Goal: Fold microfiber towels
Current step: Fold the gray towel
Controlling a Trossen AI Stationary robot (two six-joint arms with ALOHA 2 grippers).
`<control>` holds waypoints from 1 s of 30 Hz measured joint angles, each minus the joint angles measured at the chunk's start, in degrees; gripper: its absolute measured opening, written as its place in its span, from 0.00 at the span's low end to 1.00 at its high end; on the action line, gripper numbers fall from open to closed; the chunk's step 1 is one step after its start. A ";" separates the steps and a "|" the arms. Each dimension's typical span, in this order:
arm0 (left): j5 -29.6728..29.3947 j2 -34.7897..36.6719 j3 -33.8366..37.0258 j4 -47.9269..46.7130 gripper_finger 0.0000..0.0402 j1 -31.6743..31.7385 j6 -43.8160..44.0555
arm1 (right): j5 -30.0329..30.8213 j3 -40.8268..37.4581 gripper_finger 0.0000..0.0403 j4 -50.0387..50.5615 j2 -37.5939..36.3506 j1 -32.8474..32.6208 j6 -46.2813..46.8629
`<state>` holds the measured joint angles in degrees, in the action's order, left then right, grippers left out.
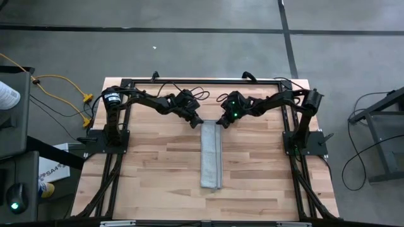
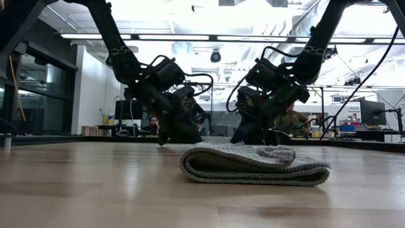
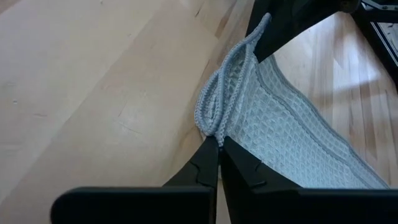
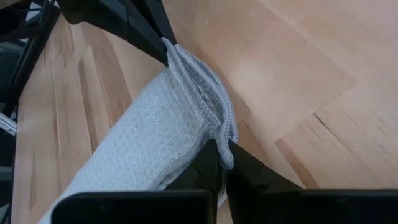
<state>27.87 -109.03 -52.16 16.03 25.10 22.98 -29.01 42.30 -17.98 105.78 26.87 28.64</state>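
Note:
The light grey-blue microfiber towel (image 1: 211,156) lies folded into a long narrow strip of several layers in the middle of the wooden table, running from far to near. The low view shows its near end (image 2: 253,164) flat on the wood. My left gripper (image 1: 197,121) is shut on the strip's far-left corner. My right gripper (image 1: 222,122) is shut on its far-right corner. The two grippers stand close together at the strip's far end. My left gripper pinches the far-left corner (image 3: 214,127) of the folded strip between its two fingers, several layers at once. The fingers slant down from the table's far left. The far edge runs from this corner across to the other gripper; the rest lies on the table. My right gripper pinches the far-right corner (image 4: 224,134) of the strip between its two fingers, several layers at the hemmed edge. The fingers slant down from the table's far right. The strip trails away from the fingers toward the near edge, lying on the wood.
A black metal frame (image 1: 202,81) runs along the table's far edge and both arm bases (image 1: 107,135) (image 1: 303,139) stand at the sides. Bare wood shows left (image 1: 158,164) and right (image 1: 259,164) of the strip.

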 joint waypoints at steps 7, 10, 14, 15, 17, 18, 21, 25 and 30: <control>0.71 0.02 0.00 -1.12 0.00 -0.22 0.04 | 0.71 -0.09 0.01 1.46 -0.98 -1.38 -2.24; 0.98 0.09 0.00 -0.95 0.00 -1.10 -0.02 | 2.82 -0.13 0.01 2.43 -2.38 -2.37 -3.86; 0.66 0.13 -0.01 1.01 0.00 -2.40 -0.05 | 3.43 -0.09 0.01 3.77 -4.99 -3.10 -4.88; 0.29 0.13 -0.02 1.29 0.00 -2.65 -0.09 | 3.52 -0.09 0.01 4.24 -5.57 -3.26 -4.90; -0.19 0.13 -0.02 1.68 0.00 -3.13 -0.09 | 3.56 -0.09 0.01 4.88 -6.53 -3.42 -4.91; -0.23 0.13 -0.02 1.89 0.00 -3.15 -0.09 | 3.56 -0.08 0.01 4.65 -6.86 -3.65 -4.91; -0.36 0.70 -0.02 1.69 0.00 -3.50 0.61 | 3.56 -0.04 0.01 5.25 -7.65 -4.07 -4.91; -0.73 3.28 -0.07 0.76 0.00 -4.26 0.62 | 4.99 -0.02 0.01 6.61 -7.65 -5.58 -5.23; -6.06 9.34 -0.07 -5.67 0.00 -6.30 -2.85 | 8.06 0.07 0.01 8.02 -7.65 -8.19 -6.45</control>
<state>21.81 -99.69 -52.24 10.36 18.81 20.13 -20.95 42.37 -9.96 98.13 18.68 22.19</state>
